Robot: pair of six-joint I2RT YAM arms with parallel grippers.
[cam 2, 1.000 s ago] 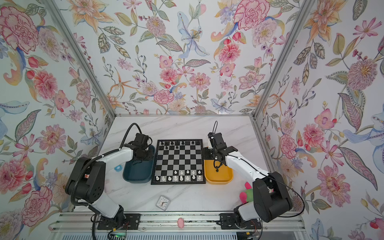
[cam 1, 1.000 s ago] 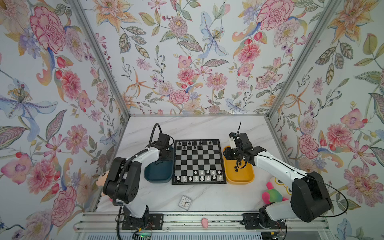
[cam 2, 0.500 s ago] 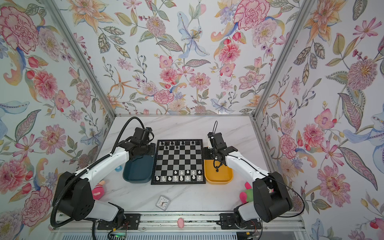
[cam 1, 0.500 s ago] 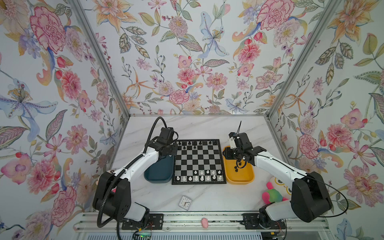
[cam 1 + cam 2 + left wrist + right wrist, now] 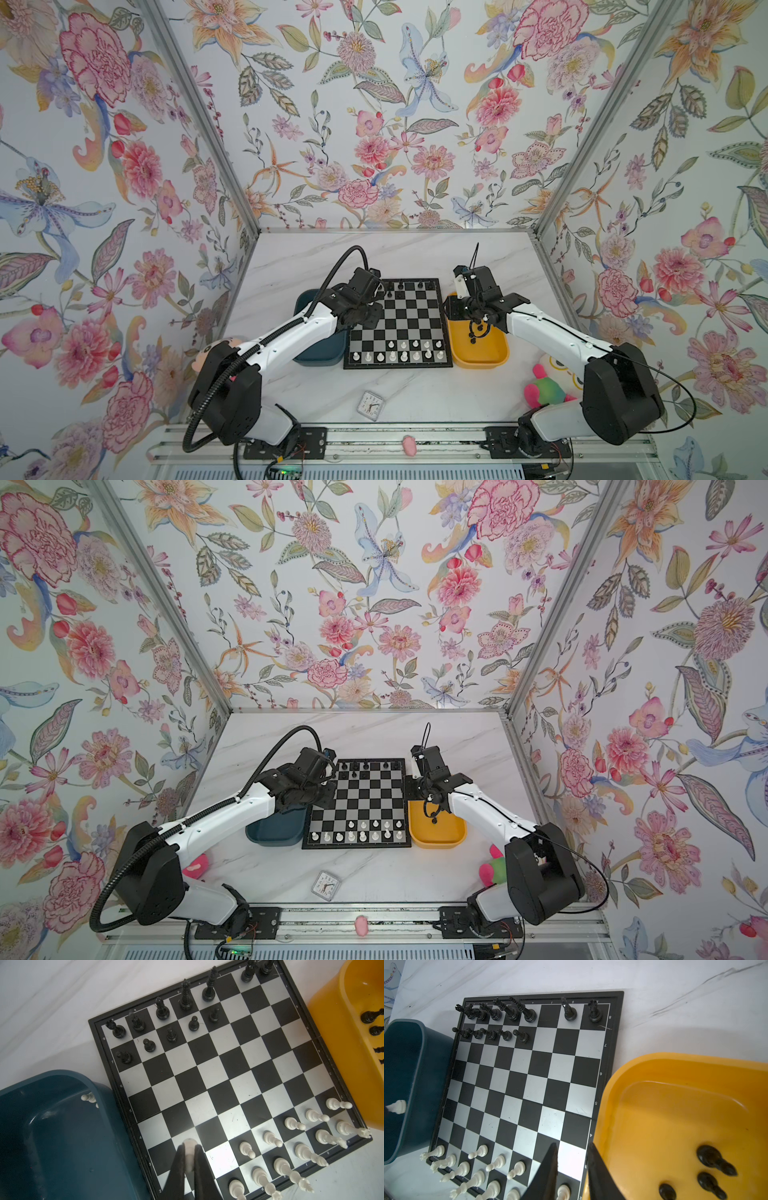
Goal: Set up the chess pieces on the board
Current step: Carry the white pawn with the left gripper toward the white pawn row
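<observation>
A small white plastic pawn (image 5: 189, 1153) is pinched between the left jaws and held over the 9 o'clock side of the flat black-and-silver checked chessboard (image 5: 409, 320). It is probably meant for the pawn rank of the white figures (image 5: 404, 356) at the 6 o'clock edge, which is unfilled at that end. The right jaws are spread and empty over the rim of the yellow plastic tray (image 5: 478, 353) at the board's 3 o'clock, seemingly readied for the black pawns (image 5: 714, 1160) lying there.
</observation>
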